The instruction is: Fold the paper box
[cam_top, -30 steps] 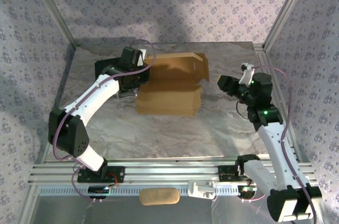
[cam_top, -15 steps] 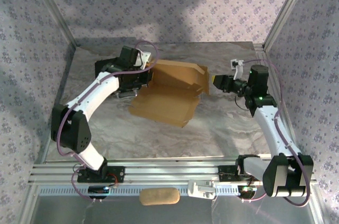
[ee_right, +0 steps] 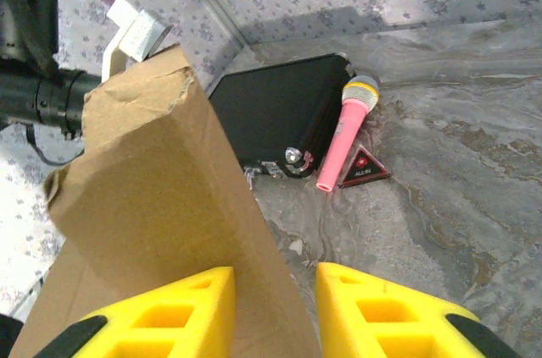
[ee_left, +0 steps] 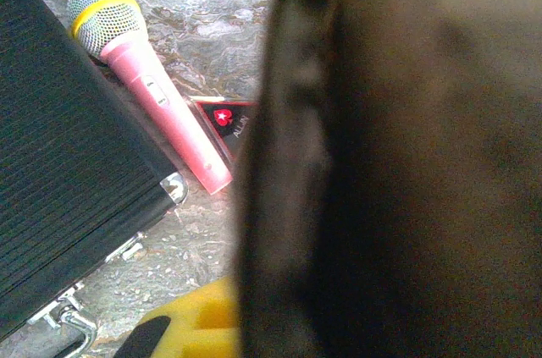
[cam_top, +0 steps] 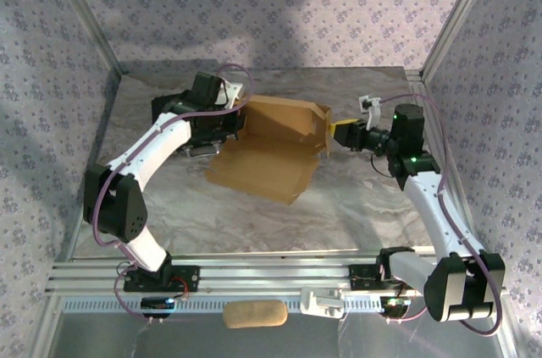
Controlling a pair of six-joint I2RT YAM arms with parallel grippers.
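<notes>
Top external view: grey marbled table (cam_top: 364, 206), paper box (cam_top: 271, 155) mid-table, 2 arms at its ends.

Tan cardboard opened out, back panel raised, front panel lying skewed toward the near left. Beyond the box's left end, flat on the table, black case (ee_right: 279, 117) with metal corner and latches. Left gripper (cam_top: 227, 125) at the box's left edge, clamped tight on the cardboard, a blurred brown sheet hard against its wrist camera. Right gripper (cam_top: 337, 128) at the box's right end, jaws part-way apart, an upright side flap by the yellow fingertips, not clamped between them. Just beside the case, pink microphone (ee_right: 343, 134) with grey head and yellow band, tail end near the case's corner. At that tail end, small red-and-black triangular card (ee_right: 362, 172), flat on the table.
</notes>
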